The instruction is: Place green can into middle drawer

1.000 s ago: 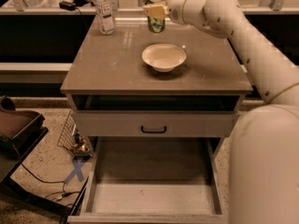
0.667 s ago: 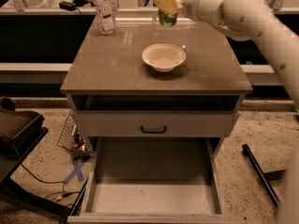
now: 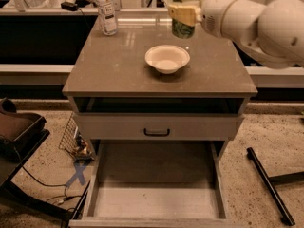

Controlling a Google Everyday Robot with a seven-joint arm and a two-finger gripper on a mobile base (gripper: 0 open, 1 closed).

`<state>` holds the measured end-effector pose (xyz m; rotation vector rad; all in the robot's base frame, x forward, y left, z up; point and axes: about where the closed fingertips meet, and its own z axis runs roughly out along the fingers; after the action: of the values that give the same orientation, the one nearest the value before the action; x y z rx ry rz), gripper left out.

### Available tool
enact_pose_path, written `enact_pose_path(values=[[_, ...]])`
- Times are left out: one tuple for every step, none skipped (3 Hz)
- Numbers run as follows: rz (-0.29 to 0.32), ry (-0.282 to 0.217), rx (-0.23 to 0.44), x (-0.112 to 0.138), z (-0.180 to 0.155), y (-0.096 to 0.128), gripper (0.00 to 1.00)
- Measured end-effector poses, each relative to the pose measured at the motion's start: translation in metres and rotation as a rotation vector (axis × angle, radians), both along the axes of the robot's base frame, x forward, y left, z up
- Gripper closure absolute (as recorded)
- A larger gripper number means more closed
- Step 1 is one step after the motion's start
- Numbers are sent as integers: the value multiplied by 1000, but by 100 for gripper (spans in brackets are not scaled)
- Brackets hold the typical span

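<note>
The hand (image 3: 183,13) grips one green can (image 3: 182,29) aloft, near one bowl (image 3: 167,59), one bottle (image 3: 107,13).

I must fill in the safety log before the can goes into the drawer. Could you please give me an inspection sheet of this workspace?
Surface: brown tabletop, in good order.
Job's things: green can held over the back of the tabletop; middle drawer pulled open, nothing seen inside.
Clutter: white bowl in the middle, clear bottle at the back left.
Grippers: gripper shut on the green can, behind the bowl.
Cables: black cable on the floor, left.
Surroundings: drawer front with black handle, shut; wire basket; blue tape cross; black bar on the floor, right.
</note>
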<state>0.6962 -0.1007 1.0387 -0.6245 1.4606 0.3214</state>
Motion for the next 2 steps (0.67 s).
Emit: enact_pose_path(values=[[-32, 96, -70, -57, -60, -36, 100], [-25, 223, -106, -109, -144, -89, 100]])
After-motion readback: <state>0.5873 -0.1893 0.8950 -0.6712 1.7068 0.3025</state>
